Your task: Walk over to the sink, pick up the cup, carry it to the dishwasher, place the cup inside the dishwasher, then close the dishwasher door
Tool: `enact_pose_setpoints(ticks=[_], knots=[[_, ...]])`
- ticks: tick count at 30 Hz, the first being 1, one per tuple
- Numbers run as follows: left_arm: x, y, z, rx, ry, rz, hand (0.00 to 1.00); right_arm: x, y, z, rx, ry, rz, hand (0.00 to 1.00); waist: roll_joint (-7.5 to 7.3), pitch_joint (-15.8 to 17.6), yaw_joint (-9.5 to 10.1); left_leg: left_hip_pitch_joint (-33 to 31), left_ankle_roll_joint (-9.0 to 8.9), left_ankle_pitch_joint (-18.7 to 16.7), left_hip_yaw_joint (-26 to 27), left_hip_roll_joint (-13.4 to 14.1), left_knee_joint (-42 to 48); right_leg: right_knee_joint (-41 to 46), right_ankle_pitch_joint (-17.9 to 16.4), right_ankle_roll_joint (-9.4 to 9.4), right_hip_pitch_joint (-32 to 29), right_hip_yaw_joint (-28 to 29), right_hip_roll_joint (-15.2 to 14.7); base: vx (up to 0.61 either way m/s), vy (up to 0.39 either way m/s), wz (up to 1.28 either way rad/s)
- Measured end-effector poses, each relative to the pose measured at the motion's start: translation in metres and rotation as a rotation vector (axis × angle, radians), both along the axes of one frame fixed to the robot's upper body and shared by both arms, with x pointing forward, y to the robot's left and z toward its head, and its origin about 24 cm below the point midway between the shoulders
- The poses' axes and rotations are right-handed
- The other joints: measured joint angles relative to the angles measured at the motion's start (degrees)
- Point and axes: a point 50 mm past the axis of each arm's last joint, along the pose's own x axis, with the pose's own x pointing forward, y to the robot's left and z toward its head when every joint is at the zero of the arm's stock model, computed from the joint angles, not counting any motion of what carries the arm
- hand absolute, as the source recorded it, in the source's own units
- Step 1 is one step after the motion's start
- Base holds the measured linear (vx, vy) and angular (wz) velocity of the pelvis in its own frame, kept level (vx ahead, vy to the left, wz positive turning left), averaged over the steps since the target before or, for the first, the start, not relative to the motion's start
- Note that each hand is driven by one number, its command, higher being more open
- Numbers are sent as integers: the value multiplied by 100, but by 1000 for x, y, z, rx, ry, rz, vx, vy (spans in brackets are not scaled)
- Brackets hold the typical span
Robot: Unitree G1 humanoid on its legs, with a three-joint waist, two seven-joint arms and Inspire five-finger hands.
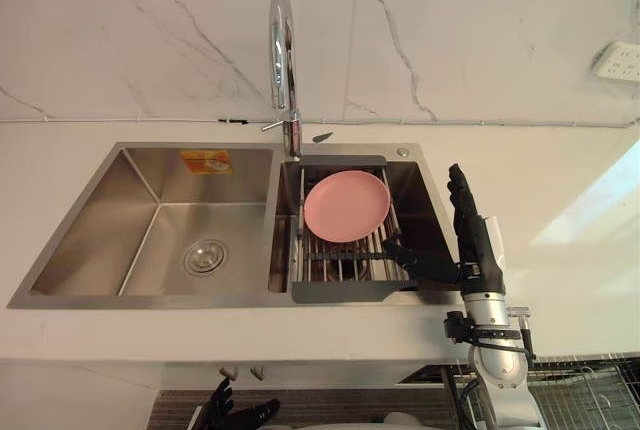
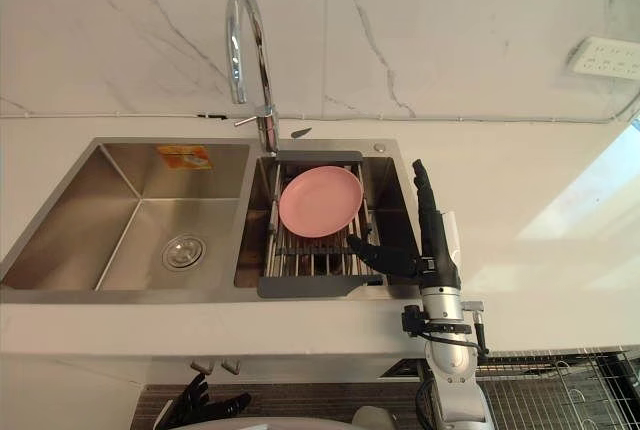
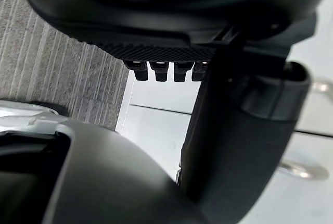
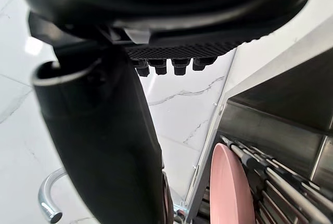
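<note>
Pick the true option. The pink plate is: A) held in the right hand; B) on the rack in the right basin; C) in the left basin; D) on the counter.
B: the pink plate lies on the rack in the right basin, and the right hand beside it is open.

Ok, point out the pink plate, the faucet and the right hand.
pink plate (image 1: 346, 205), left eye view, centre of its face.
faucet (image 1: 283, 50), left eye view, on its curved neck.
right hand (image 1: 478, 248), left eye view, on its palm.
</note>
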Motion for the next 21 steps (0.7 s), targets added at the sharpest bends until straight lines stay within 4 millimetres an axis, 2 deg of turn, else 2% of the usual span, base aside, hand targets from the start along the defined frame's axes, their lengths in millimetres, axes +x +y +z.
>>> enact_pose_setpoints(ticks=[4,7,8,9,10,11,14,16,21], knots=[[0,-1,0,0,-5,-1,100,0,-4,0,7,10,-8,100,47,-65,-29,50,-25,15,45,-10,-73,-365,136,46,176,14,33,129,26,-5],[-5,-1,-1,5,11,-8,100,-1,-4,-3,8,29,-1,100,50,-90,-32,-38,-38,23,162,-76,238,-585,307,37,323,44,-36,61,72,-5],[-6,3,0,16,14,-16,100,-1,-3,-4,15,34,-2,100,-82,-53,-22,-310,-81,-63,185,-176,723,-633,344,52,394,62,-250,3,96,15],[-7,4,0,23,13,-19,100,-1,-3,-5,22,40,-7,100,-70,-73,-34,-288,81,-157,428,-37,252,-639,351,79,435,58,-320,-17,88,24],[-7,0,0,15,7,-14,100,-1,-7,-4,14,38,-15,100,55,-128,-81,-294,-36,289,488,191,-135,-657,365,104,432,20,-226,-11,112,7],[-10,-4,-1,9,11,5,100,0,-6,-8,24,58,-16,100,53,-154,-4,-217,20,294,495,75,-201,-731,371,126,457,96,-296,13,121,-2],[-10,0,0,22,7,-2,100,0,0,-11,26,71,15,100,-36,-155,4,-246,75,327,506,-37,-264,-774,370,128,446,128,-381,-27,85,-3],[-11,2,0,25,8,-7,100,0,0,-11,27,72,16,100,-77,-183,2,-266,129,362,506,-43,-307,-809,371,140,424,147,-370,-74,10,-2],[-10,2,1,26,0,-10,100,-1,-1,-16,26,90,5,100,-64,-187,-22,-253,104,491,506,36,-454,-825,397,221,367,173,-276,-61,-47,-2]])
